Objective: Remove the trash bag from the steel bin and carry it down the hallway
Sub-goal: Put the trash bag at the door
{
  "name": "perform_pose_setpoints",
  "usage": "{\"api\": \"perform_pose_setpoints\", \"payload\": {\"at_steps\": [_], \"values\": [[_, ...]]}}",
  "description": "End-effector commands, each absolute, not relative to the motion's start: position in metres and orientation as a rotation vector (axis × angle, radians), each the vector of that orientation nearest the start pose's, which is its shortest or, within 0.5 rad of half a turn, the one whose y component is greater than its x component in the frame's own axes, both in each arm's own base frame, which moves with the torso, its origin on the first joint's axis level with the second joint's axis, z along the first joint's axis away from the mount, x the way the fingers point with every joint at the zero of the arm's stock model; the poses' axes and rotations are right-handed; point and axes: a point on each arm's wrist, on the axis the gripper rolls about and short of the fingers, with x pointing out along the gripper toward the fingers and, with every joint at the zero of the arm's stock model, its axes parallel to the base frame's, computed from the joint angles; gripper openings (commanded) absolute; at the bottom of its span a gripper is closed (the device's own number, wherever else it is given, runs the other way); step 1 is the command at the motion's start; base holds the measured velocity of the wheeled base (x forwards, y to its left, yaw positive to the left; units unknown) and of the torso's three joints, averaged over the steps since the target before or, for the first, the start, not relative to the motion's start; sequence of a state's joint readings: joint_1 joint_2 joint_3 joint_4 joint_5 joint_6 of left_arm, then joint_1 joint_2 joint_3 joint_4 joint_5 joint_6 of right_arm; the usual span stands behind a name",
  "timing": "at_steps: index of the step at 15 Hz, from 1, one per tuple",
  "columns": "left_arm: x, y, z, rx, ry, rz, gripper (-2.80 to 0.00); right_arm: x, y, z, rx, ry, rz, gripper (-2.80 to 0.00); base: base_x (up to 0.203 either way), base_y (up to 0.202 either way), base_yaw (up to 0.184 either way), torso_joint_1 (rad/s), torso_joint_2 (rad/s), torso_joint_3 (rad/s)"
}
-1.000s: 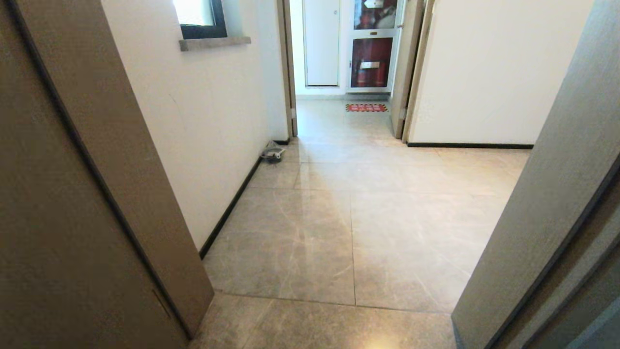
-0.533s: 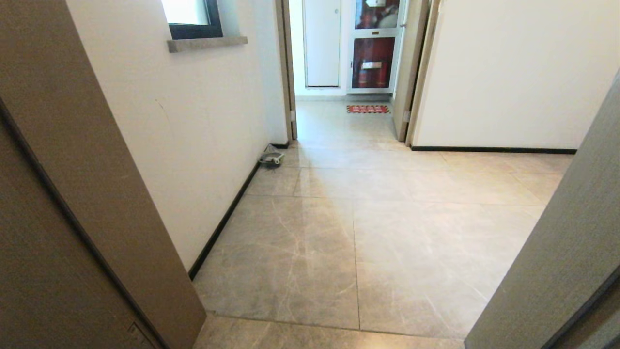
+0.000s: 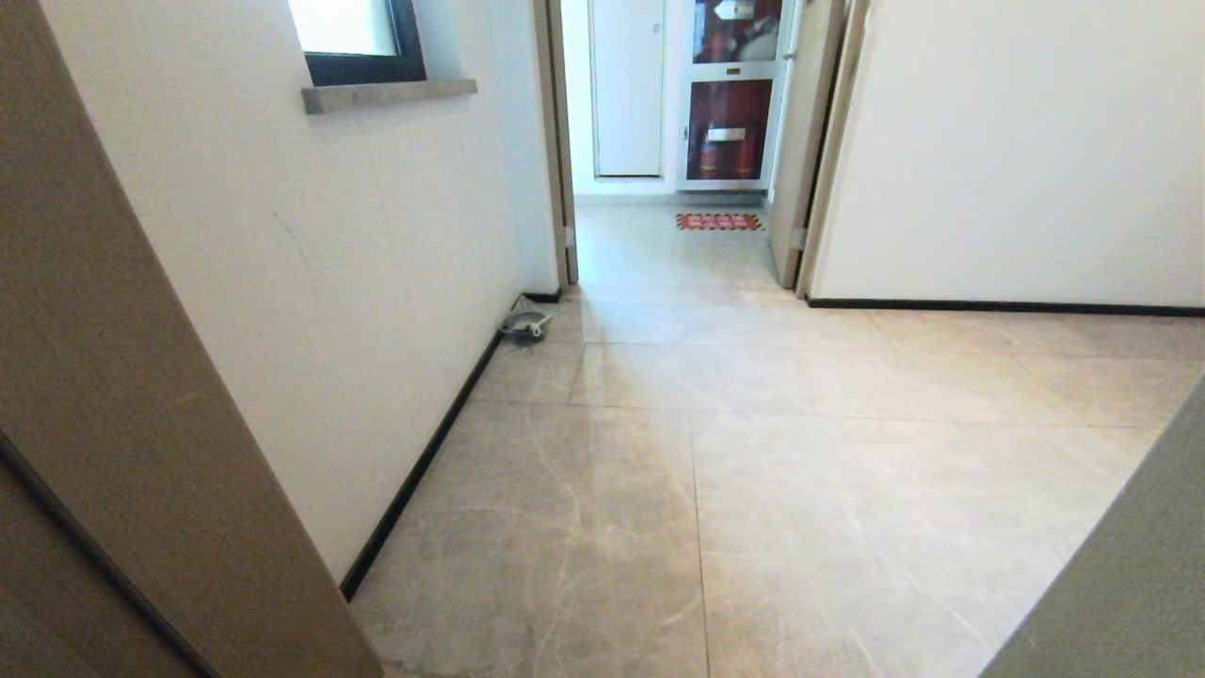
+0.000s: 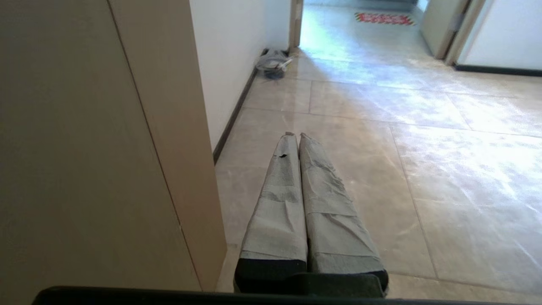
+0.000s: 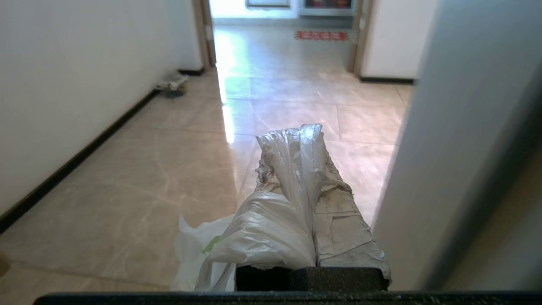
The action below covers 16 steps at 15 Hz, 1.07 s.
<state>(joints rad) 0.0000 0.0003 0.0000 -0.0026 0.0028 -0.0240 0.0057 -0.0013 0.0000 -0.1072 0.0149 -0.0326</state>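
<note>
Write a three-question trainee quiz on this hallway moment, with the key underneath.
1. True or false: the right gripper is shut on the trash bag.
2. What does the left gripper hold? A) a bag B) nothing C) a bin
3. Fill in: the small dark object on the hallway floor lies against the ___ wall's baseboard, near the doorway.

Key: 1 true; 2 B, its fingers are pressed together and empty; 3 left.
</note>
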Motion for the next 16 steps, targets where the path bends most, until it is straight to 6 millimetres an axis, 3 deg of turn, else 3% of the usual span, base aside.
{"api": "perform_pose_setpoints", "payload": {"at_steps": [1, 16], "values": [[-0.0227, 0.0001, 0.0754, -0.025, -0.002, 0.003, -2.80, -0.0203, 0.0002, 0.0753, -0.033, -0.069, 0.020, -2.80, 0.184, 0.000, -0.001, 0.006, 0.00, 0.006], [-0.0228, 0.0001, 0.0758, -0.025, -0.003, 0.003, -2.80, -0.0203, 0.0002, 0.0753, -0.034, -0.069, 0.022, -2.80, 0.193, 0.000, 0.000, 0.003, 0.00, 0.002]]}}
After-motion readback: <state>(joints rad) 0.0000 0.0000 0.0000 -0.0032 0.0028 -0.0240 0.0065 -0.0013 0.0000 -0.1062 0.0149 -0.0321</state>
